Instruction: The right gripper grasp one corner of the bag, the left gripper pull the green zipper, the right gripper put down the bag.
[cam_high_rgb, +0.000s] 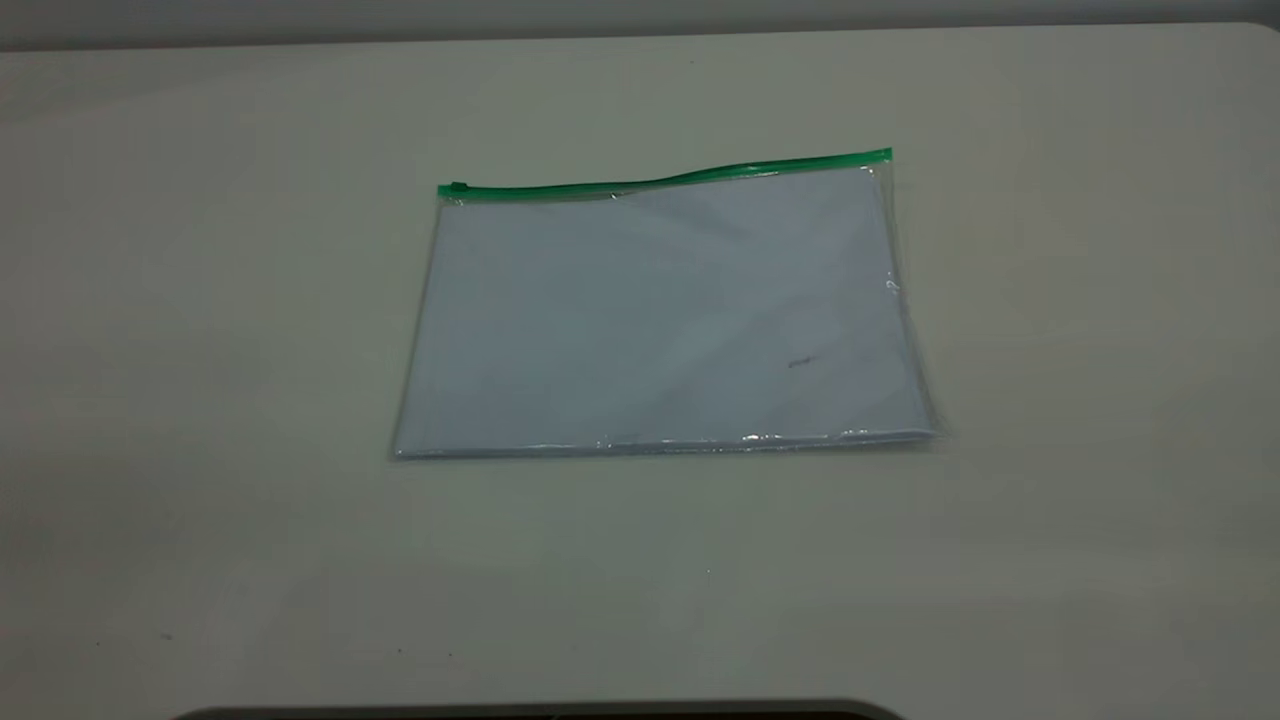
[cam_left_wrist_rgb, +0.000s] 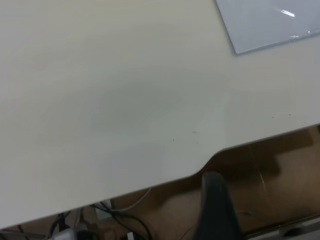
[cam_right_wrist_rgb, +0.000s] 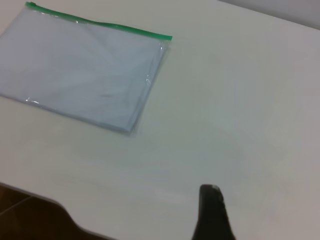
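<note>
A: Where is the bag (cam_high_rgb: 660, 315) found?

B: It is laid flat near the middle of the pale table (cam_high_rgb: 200, 400), with pale bluish-white sheets seen through the clear film. Nothing is touching it.

A: And the green zipper (cam_high_rgb: 665, 180)?

B: It is run along the bag's far long edge in the exterior view, slightly raised toward the right end. The small slider tab (cam_high_rgb: 457, 188) is seen at the left end of the strip.

A: Where is the left gripper (cam_left_wrist_rgb: 216, 210) placed?

B: It is seen only as a dark tip at the table's notched near edge, well apart from the bag's corner. Whether its fingers are apart or together cannot be told.

A: And the right gripper (cam_right_wrist_rgb: 212, 215)?

B: It is held over bare table, well apart from the bag. Only one dark tip is shown, so the state of its fingers cannot be told either
</note>
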